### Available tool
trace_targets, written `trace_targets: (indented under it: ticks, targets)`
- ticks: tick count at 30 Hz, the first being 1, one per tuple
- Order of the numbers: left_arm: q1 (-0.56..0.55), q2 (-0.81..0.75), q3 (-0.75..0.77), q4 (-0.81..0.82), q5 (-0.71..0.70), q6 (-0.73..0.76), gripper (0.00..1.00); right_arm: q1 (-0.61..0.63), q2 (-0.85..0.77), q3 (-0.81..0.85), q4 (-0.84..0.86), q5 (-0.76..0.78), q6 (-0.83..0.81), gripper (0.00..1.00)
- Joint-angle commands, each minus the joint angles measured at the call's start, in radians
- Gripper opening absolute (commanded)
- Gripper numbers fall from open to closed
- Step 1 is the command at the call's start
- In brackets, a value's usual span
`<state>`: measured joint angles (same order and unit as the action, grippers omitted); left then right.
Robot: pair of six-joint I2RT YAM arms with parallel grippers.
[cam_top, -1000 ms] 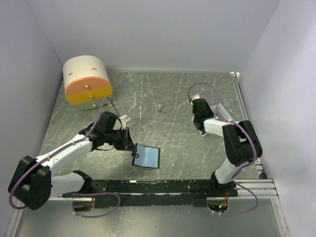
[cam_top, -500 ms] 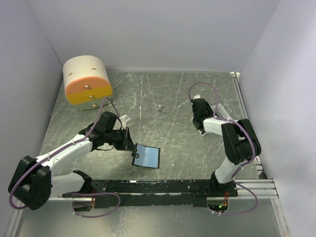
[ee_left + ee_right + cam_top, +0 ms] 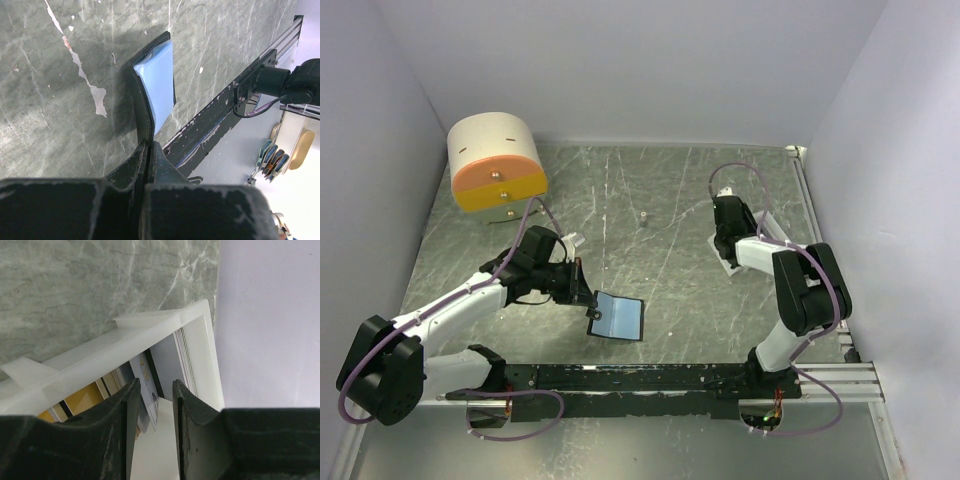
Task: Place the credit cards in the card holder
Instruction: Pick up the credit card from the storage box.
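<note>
The card holder [image 3: 618, 316] lies open on the table with its bluish-grey inside up; in the left wrist view its inside [image 3: 159, 85] shows ahead of the fingers. My left gripper [image 3: 583, 291] is shut on its raised black flap [image 3: 143, 107], with the jaws [image 3: 150, 144] pressed together on the leather. My right gripper [image 3: 727, 232] hangs over the white tray [image 3: 721, 263]. In the right wrist view it [image 3: 155, 385] is open, fingers astride a pale credit card [image 3: 148, 390] leaning in the tray. More credit cards stand there, one gold-orange [image 3: 82, 399].
The tray wall [image 3: 125, 337] stands close in front of my right fingers, next to the right wall. A round cream-and-orange drawer box [image 3: 496, 162] sits at the back left. A small metal piece [image 3: 644, 217] lies mid-table. A black rail [image 3: 650, 377] runs along the near edge.
My right gripper has shifted slightly back and right over the tray. The left gripper and the card holder have not moved.
</note>
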<state>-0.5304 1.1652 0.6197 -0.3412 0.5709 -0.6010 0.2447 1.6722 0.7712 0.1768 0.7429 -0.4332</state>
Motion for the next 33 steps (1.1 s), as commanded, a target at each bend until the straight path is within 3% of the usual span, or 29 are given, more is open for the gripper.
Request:
trace_targets:
  ticks: [1, 8, 13, 23, 30, 33]
  targets:
    - [0.004, -0.009, -0.001, 0.033, 0.024, 0.000, 0.07, -0.019, -0.061, 0.041, -0.073, -0.159, 0.061, 0.32]
    - [0.004, -0.012, -0.005, 0.037, 0.032, -0.001, 0.07, -0.017, -0.135, 0.026, -0.163, -0.324, 0.085, 0.40]
    - [0.004, -0.006, 0.000, 0.034, 0.032, 0.002, 0.07, -0.013, -0.126, 0.018, -0.177, -0.350, 0.094, 0.27]
    - [0.004, -0.012, -0.004, 0.036, 0.032, -0.001, 0.07, 0.016, -0.070, -0.012, -0.136, -0.320, 0.114, 0.30]
    - [0.005, -0.014, -0.004, 0.037, 0.033, 0.000, 0.07, 0.024, -0.008, -0.036, -0.044, -0.144, 0.055, 0.32]
    - [0.004, -0.010, 0.000, 0.033, 0.032, 0.002, 0.07, 0.024, 0.006, -0.039, -0.022, -0.112, 0.045, 0.28]
